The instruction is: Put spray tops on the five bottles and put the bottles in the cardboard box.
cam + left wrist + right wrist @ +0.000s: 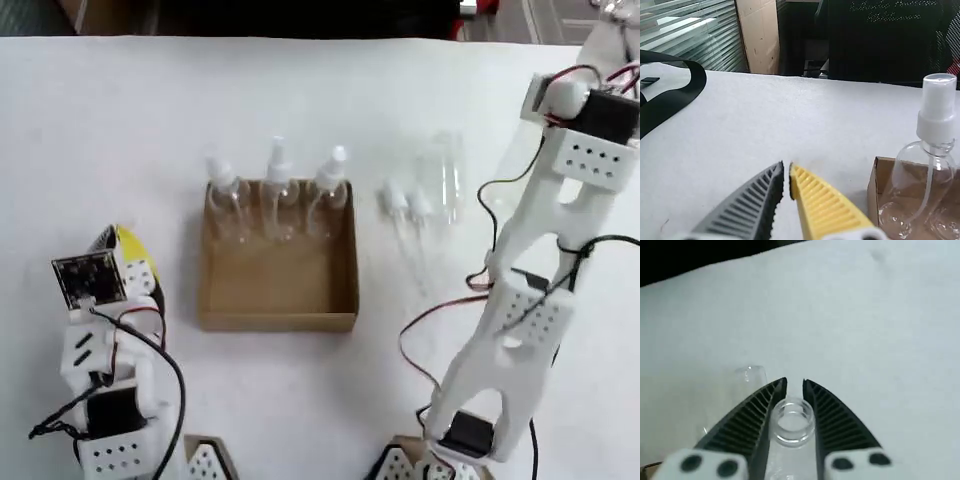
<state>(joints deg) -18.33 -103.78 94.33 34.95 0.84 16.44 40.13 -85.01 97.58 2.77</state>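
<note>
Bottles (277,205) already capped line the cardboard box's (278,318) far wall, mid-table (120,120), while the right gripper's (794,382) fingers apparently clamp an uncapped bottle (792,422) by its neck for capping; the left gripper's (786,167) fingers sit closed, empty.

Left arm (105,380): white segmented body, folded low at the near left corner of the worktop. Its claw (786,175) has one grey ribbed finger (750,210) and one yellow ribbed finger (825,205). The tips meet with nothing between them.

Right arm (525,310): white segmented body, stretched from its base at the near edge out towards the far right corner (red and black wiring runs alongside). Its claw (793,383) has two black ribbed fingers (747,420), closed on either side of the open neck of a clear plastic bottle (792,422).
</note>
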